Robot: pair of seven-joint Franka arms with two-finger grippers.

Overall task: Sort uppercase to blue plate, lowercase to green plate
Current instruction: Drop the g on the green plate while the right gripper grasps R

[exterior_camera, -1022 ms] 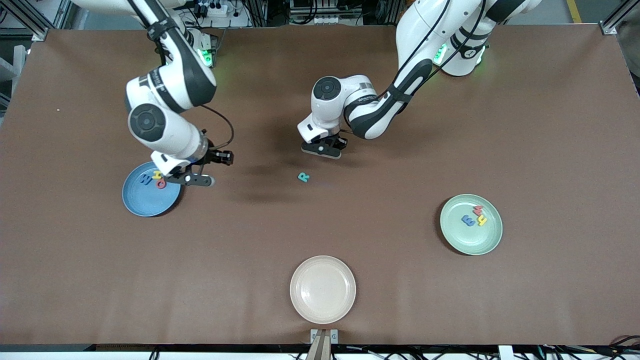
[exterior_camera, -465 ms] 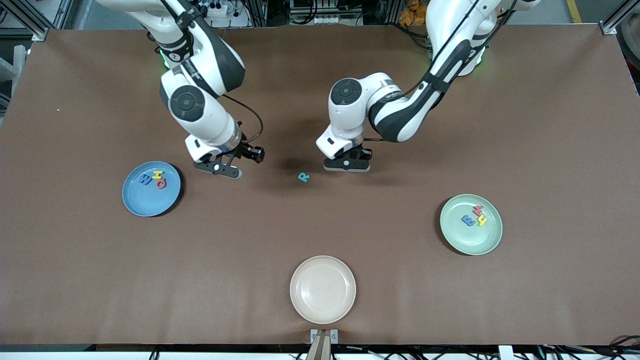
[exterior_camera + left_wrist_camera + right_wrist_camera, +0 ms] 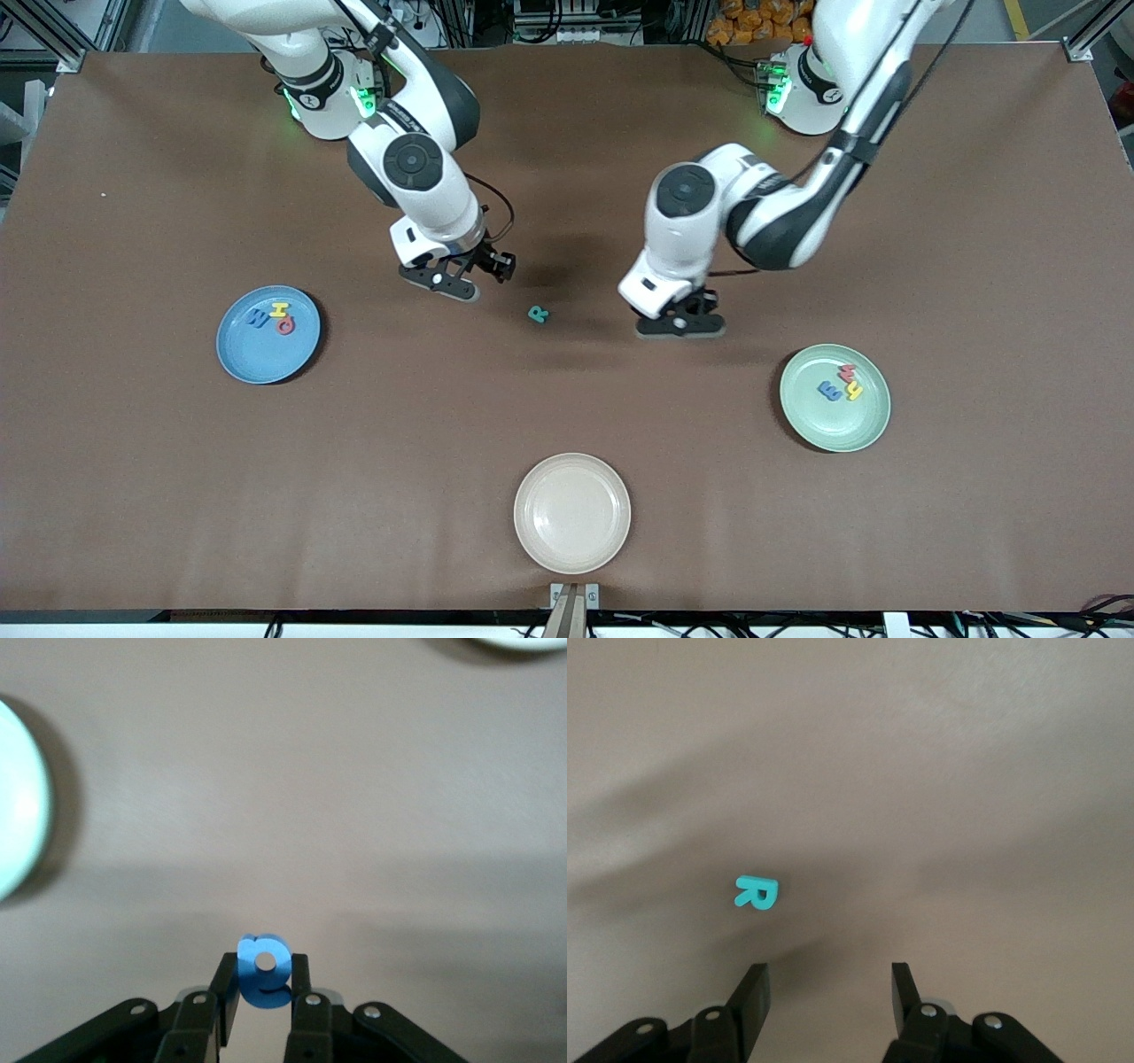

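Bring your right gripper (image 3: 440, 285), its fingers spread and empty, squarely over the teal R (image 3: 537, 314) lying on the tabletop (image 3: 567, 399) between both grippers, while your left gripper (image 3: 680, 326), pinching the blue "a" (image 3: 264, 970), carries it on to the green plate (image 3: 864, 425).

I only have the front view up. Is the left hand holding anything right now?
Observer: Yes. Its wrist view shows the left hand shut on a blue "a", pinched between the fingers.
Operator: And is the right hand open or shut?
Observer: Open. Its wrist view shows the right hand with nothing between its spread fingers, and the teal R lies apart from them, untouched.
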